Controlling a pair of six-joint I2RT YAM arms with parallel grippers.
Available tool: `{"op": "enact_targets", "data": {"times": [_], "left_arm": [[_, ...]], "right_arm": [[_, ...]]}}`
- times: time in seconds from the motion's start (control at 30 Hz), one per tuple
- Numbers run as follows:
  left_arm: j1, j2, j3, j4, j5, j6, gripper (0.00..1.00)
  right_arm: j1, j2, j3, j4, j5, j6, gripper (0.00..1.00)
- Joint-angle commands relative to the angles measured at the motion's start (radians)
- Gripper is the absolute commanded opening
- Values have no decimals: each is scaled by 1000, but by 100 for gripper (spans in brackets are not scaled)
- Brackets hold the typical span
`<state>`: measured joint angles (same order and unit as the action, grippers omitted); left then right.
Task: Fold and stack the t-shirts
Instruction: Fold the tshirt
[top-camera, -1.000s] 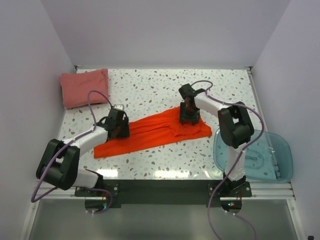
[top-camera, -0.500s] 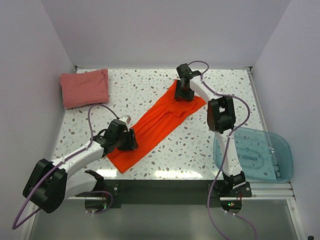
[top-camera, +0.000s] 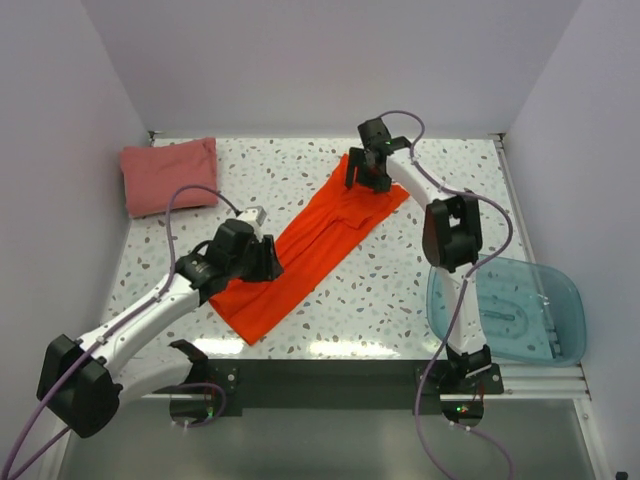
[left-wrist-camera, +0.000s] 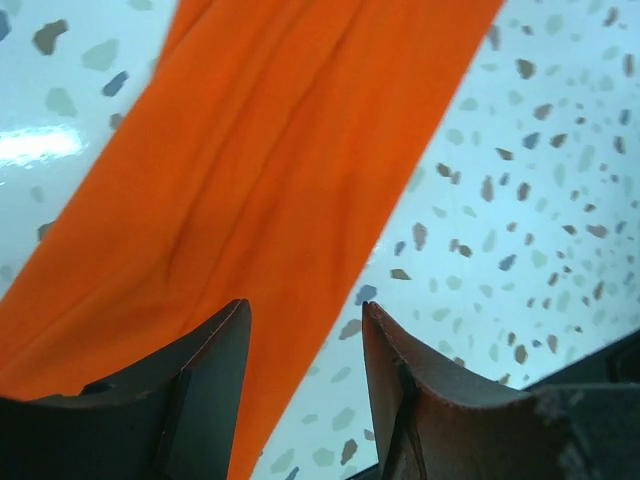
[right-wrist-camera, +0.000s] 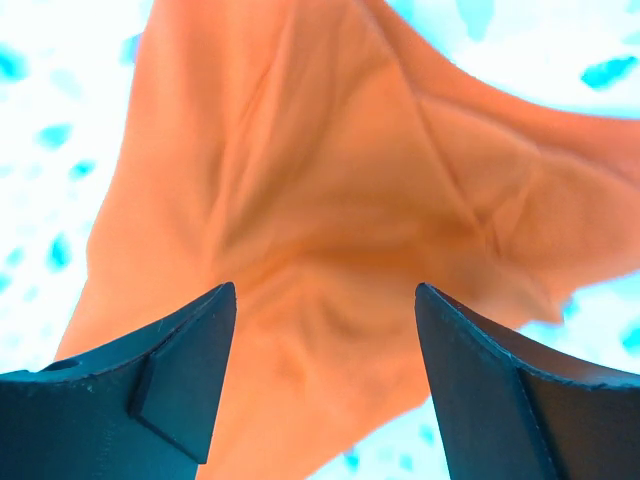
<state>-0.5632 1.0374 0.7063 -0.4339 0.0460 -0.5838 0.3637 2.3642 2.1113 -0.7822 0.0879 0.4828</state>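
Note:
The bright orange-red t-shirt (top-camera: 312, 240) lies as a long folded strip, running diagonally from the near left to the far middle of the table. The dusty pink-red t-shirt (top-camera: 168, 175) lies folded at the far left corner. My left gripper (top-camera: 268, 262) is open and empty over the strip's near part; the left wrist view shows the cloth (left-wrist-camera: 240, 170) under its fingers (left-wrist-camera: 215, 360). My right gripper (top-camera: 363, 178) is open and empty above the strip's far end, with the cloth (right-wrist-camera: 300, 220) below its fingers (right-wrist-camera: 190, 350).
A translucent blue plastic tub (top-camera: 510, 310) sits at the near right, by the right arm's base. White walls close in the speckled table (top-camera: 460, 200) at the left, the back and the right.
Both grippers swung the orange-red shirt round into a steeper diagonal, the far end toward the back, the near end toward the front. Both have since let go and lifted off.

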Motion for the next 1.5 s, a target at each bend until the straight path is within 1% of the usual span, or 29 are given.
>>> {"op": "enact_targets", "data": {"times": [0.0, 0.1, 0.27, 0.47, 0.6, 0.83, 1.03, 1.2, 1.23, 1.27, 1.37, 1.47], "left_arm": [[-1, 59, 4, -123, -138, -8, 53], [-1, 75, -24, -102, -138, -17, 52], [-1, 96, -70, -71, -126, -5, 52], [-1, 90, -143, -16, -66, -14, 51], [-6, 93, -202, 26, -17, -34, 50], [-33, 124, -245, 86, 55, -82, 49], [-127, 200, -226, 185, 143, -126, 46], [-260, 292, -182, 267, 206, -151, 46], [-280, 329, -156, 280, 213, -152, 46], [-326, 351, -140, 296, 224, -154, 46], [-401, 433, -55, 294, 229, -125, 46], [-443, 513, 28, 316, 262, -102, 46]], "right_arm": [[44, -233, -92, 67, 3, -42, 76], [96, -293, -191, 67, -7, -36, 75], [159, -301, -325, 110, -54, 29, 74], [179, -261, -372, 141, -68, 71, 74], [179, -226, -381, 139, -45, 74, 74], [173, -123, -332, 49, 42, 59, 74], [132, -40, -300, 32, 65, 76, 74], [67, -2, -249, 37, 62, 76, 74], [58, 3, -228, 37, 58, 71, 74], [51, 7, -215, 38, 53, 66, 74], [26, 35, -148, 34, 30, 31, 74], [14, 90, -44, 8, 0, -22, 74]]}}
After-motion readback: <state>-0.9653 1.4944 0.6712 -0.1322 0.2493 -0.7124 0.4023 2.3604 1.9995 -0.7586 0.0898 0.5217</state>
